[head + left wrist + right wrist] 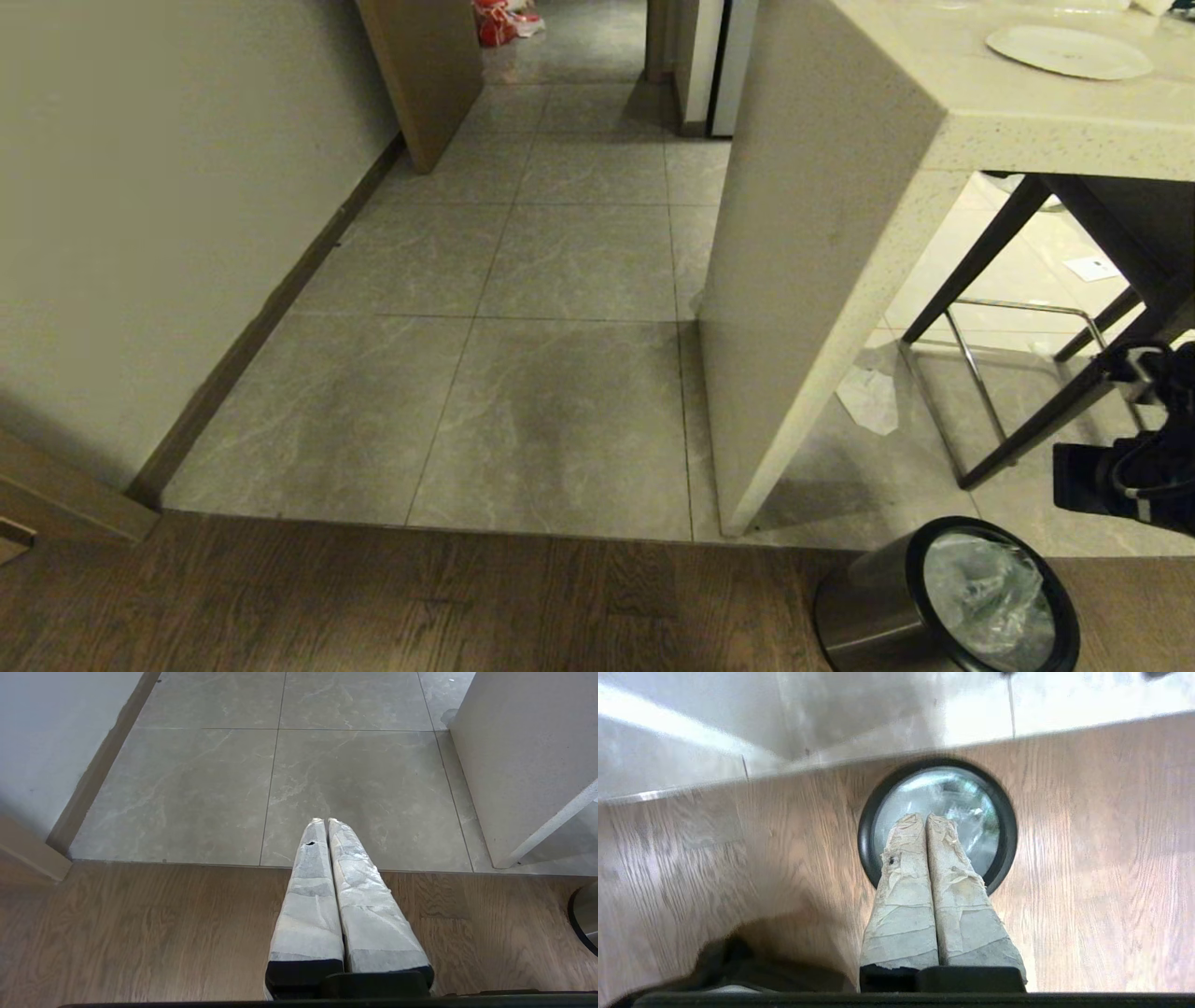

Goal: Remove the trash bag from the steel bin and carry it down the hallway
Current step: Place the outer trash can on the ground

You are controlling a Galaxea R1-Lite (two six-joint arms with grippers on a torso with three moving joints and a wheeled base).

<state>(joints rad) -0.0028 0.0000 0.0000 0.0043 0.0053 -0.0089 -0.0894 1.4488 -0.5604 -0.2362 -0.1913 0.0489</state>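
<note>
My right gripper [925, 817] hangs above the steel bin [937, 826], fingers pressed together on nothing; the trash bag [988, 588] sits inside. Left gripper [325, 821] is closed too, empty.

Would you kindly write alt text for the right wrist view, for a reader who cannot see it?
The right pincer, its taped fingers pressed shut, points down over the open steel bin, where the crinkly trash bag sits inside. The bin stands on dark wood-plank floor near pale tiles.
</note>
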